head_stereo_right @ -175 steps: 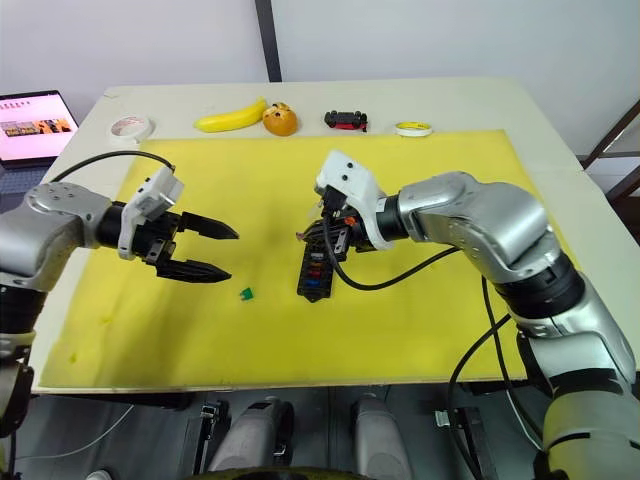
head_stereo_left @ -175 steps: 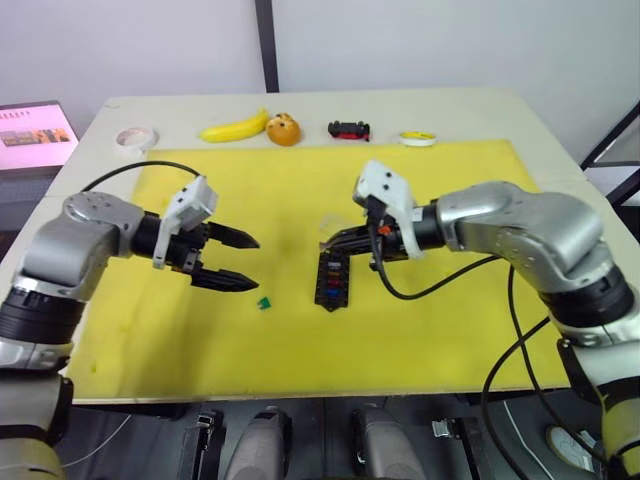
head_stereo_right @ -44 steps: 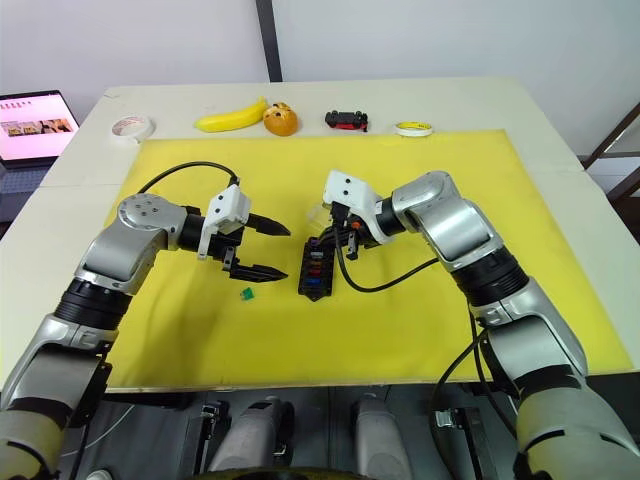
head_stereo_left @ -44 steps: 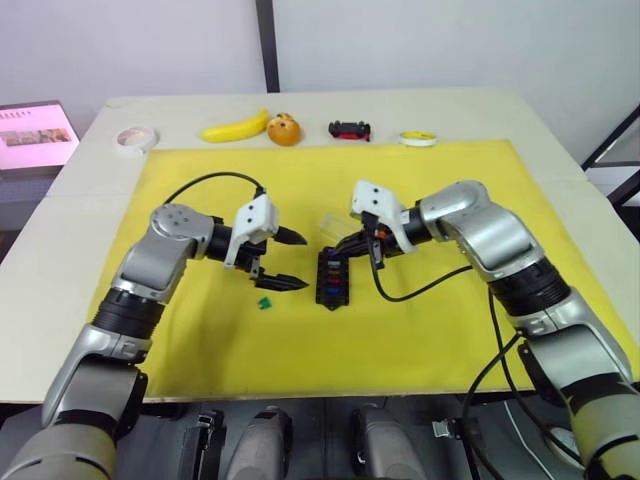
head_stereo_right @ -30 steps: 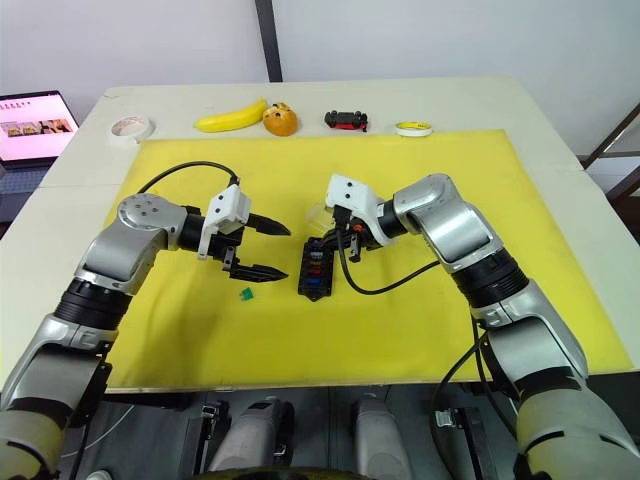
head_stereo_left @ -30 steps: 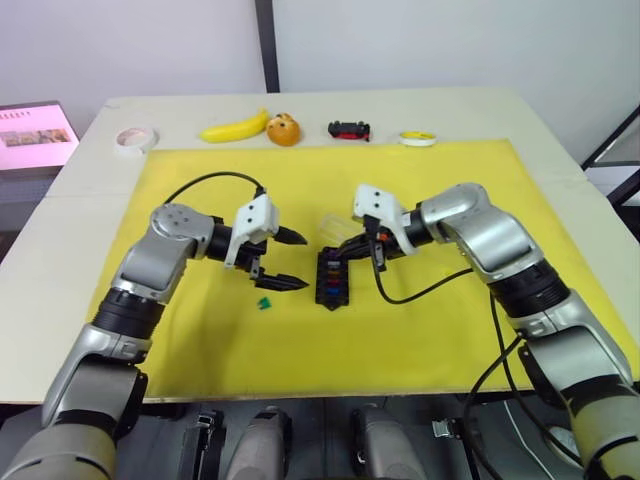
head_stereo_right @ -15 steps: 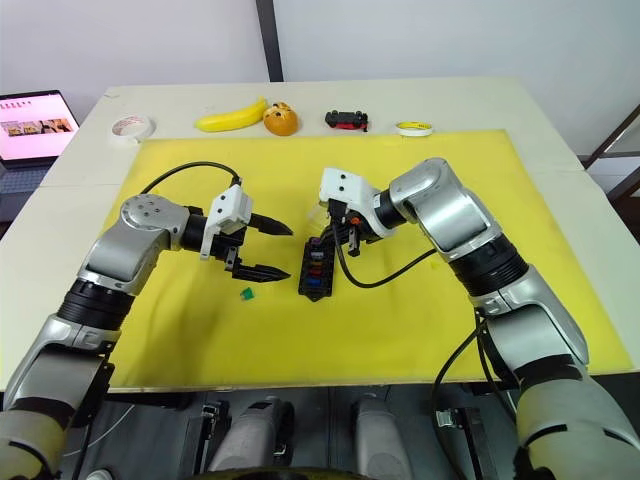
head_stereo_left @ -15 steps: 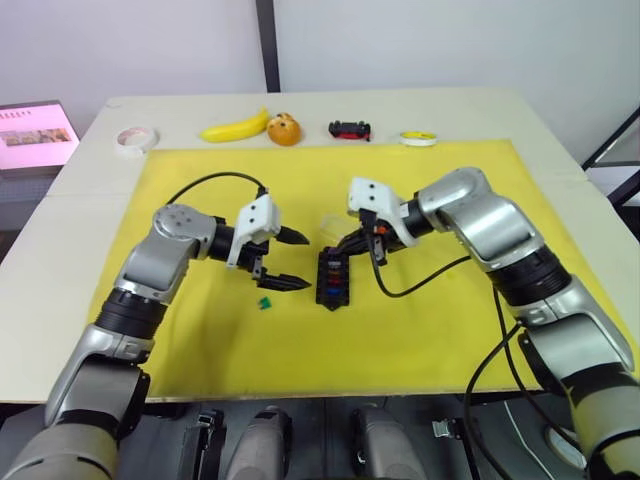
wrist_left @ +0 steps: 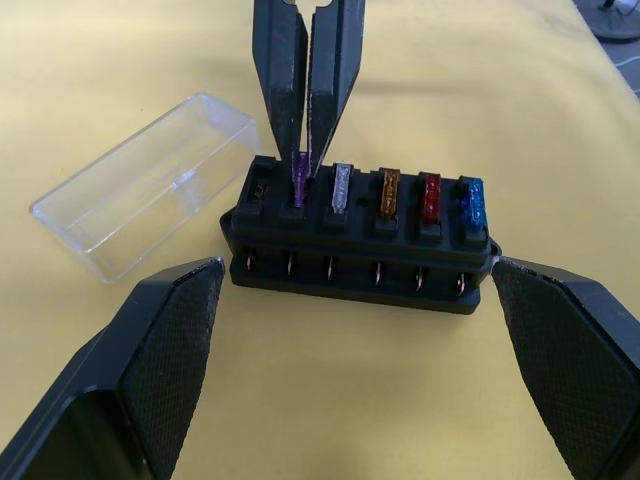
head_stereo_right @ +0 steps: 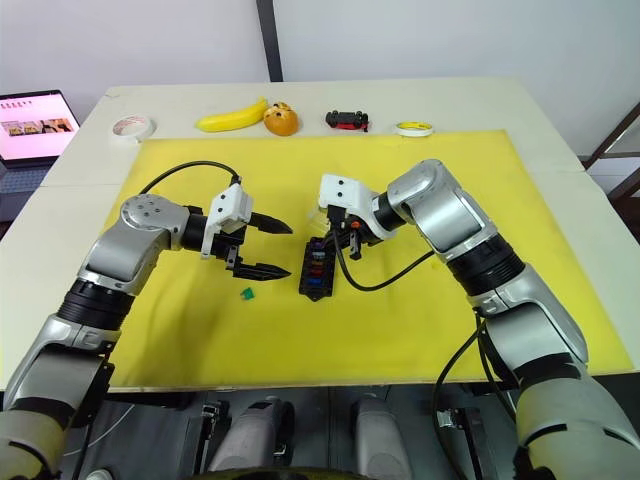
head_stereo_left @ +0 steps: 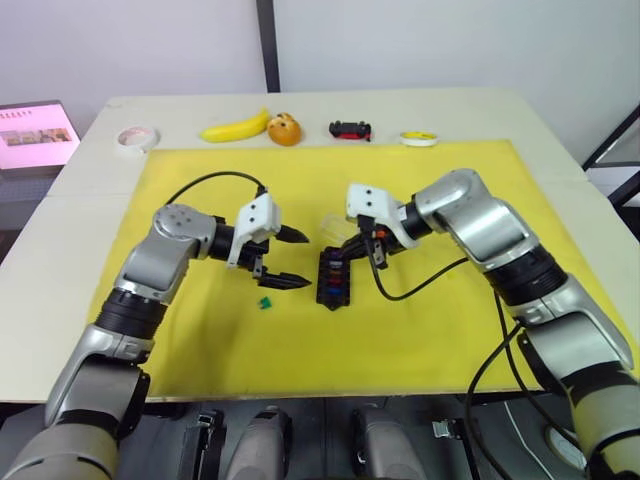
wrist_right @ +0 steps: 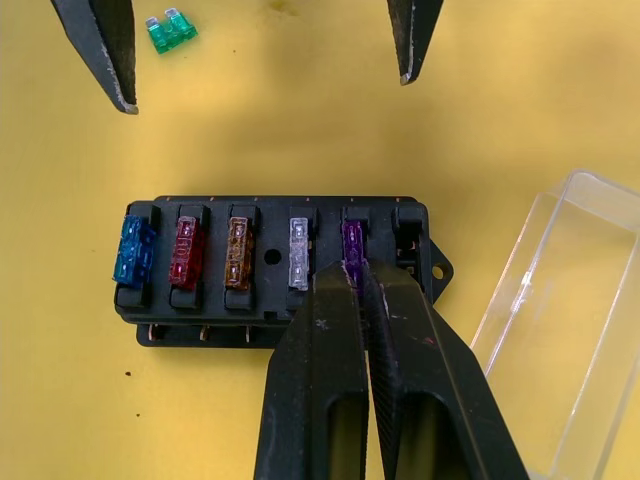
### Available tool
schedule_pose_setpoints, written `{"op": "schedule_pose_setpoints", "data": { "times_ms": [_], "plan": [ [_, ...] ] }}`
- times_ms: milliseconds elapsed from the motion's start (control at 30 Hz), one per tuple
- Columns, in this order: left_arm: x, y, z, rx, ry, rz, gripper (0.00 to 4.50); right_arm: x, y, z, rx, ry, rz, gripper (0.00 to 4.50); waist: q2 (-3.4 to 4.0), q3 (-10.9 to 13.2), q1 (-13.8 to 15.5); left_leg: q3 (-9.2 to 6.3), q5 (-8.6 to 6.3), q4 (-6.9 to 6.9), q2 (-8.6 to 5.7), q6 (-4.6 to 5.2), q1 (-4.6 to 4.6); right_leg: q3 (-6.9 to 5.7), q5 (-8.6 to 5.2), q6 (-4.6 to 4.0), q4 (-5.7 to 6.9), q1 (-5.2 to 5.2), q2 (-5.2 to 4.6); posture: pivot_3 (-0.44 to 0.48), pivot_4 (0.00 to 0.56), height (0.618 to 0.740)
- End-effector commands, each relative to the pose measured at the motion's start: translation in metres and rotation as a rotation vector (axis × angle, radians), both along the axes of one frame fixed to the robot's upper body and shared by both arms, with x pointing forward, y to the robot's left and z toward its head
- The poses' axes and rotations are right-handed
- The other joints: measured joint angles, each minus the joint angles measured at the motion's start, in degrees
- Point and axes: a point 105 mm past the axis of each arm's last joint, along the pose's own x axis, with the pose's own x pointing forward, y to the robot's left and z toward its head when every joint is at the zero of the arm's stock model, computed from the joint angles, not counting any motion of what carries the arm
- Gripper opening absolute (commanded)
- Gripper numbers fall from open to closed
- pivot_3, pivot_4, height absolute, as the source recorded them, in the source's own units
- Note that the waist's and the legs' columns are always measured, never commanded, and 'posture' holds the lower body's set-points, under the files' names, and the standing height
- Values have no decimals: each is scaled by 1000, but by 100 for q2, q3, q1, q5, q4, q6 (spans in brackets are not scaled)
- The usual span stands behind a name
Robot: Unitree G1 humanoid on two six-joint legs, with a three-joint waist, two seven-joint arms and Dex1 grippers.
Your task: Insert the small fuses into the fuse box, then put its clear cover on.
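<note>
Yellow matting [head_stereo_left: 420, 320] covers most of a pale table [head_stereo_left: 560, 130], which stands before a plain light wall with a dark vertical post [head_stereo_left: 267, 45].

Nearest on the mat lies a loose green fuse [head_stereo_left: 265, 302], alone, just nearer than the left gripper [head_stereo_left: 291, 259]. That gripper hovers over the mat with its fingers spread wide and holding nothing, pointing toward the fuse box [head_stereo_left: 331, 279], which sits just beside it near the mat's middle. In the right wrist view the box carries a row of seated fuses: blue [wrist_right: 133, 251], red [wrist_right: 186, 254], amber [wrist_right: 238, 251], clear grey [wrist_right: 299, 241] and purple [wrist_right: 352, 243], with one end slot beyond the purple one open.

The right gripper [wrist_right: 358, 277] comes down on the box from the right side, its fingers pinched together on the purple fuse, which stands in its slot. The clear cover [wrist_left: 145, 185] lies on the mat, open side up, just beside that end of the box.

Farther back, along the table's far edge, sit a tape roll [head_stereo_left: 134, 138], a banana [head_stereo_left: 235, 127], an orange [head_stereo_left: 285, 130], a black-and-red toy car [head_stereo_left: 349, 130] and a yellow-topped disc [head_stereo_left: 417, 138]. A lit screen [head_stereo_left: 35, 122] stands off the table's left side.
</note>
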Motion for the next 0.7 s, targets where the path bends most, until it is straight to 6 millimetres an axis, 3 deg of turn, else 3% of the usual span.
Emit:
{"op": "schedule_pose_setpoints", "data": {
  "times_ms": [33,567,700],
  "plan": [
    [-2,-4,8,-6,-44,-23,4473,2,3,12,-3,-46,11,0,0,0,-1,0,0,0,0,0,0,0,0,0,0,0,0,0,150,740],
    [-3,-5,7,-10,-46,-17,4473,5,7,7,-64,-48,6,0,0,0,-9,0,1,1,1,-2,0,0,0,0,1,0,1,0,150,740],
    [-3,-4,7,-10,-45,-13,4500,5,10,13,-51,-46,5,1538,1,0,-3,0,1,1,0,-2,0,0,0,0,2,0,1,0,150,740]
  ]
}}
